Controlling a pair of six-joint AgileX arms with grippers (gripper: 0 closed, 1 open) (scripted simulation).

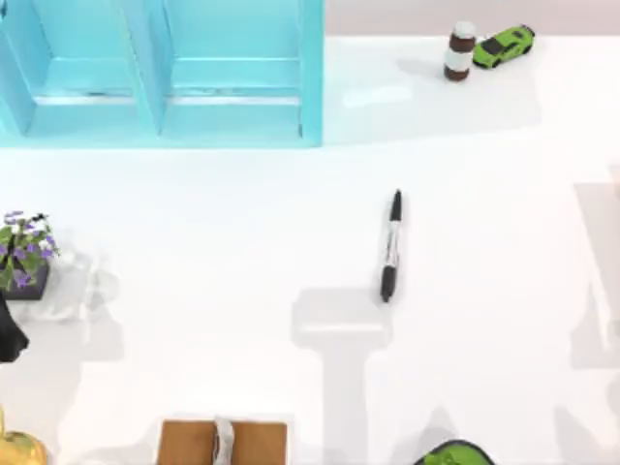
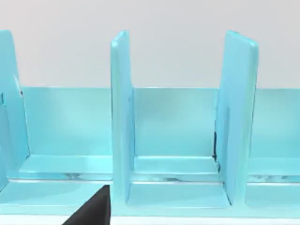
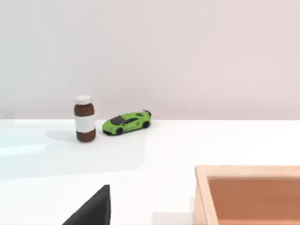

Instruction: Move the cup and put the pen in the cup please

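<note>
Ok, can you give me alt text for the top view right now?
A black pen lies alone near the middle of a white table, cap end toward the near edge. A turquoise divided rack stands at the far left; a brown-and-white bottle and green toy car sit at the far right, a potted purple flower at the left edge.

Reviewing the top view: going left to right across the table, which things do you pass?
Potted purple flowers → turquoise divided rack → brown block at the near edge → pen → brown-and-white bottle → green toy car.
</note>
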